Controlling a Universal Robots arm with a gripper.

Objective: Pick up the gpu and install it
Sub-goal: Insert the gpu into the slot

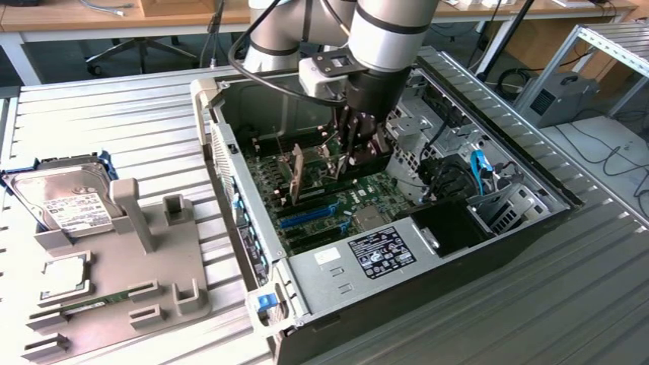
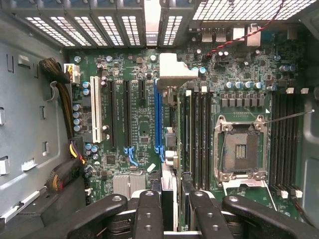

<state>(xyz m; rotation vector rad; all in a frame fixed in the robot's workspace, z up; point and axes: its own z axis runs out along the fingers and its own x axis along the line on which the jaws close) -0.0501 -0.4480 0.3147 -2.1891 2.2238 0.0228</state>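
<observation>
One gpu (image 2: 168,149) pinched edge-on by jaws (image 2: 172,209), long axis parallel to blue slot (image 2: 157,117).

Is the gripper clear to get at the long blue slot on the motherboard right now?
Probably yes. The gripper is inside the open case, holding the gpu edge-on right beside the blue slot, and nothing appears to lie across that slot.

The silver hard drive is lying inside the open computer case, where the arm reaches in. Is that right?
Not quite. In the exterior view the hard drive sits outside the computer case, on the grey holder at the exterior view's left. The arm does reach into the case.
</observation>
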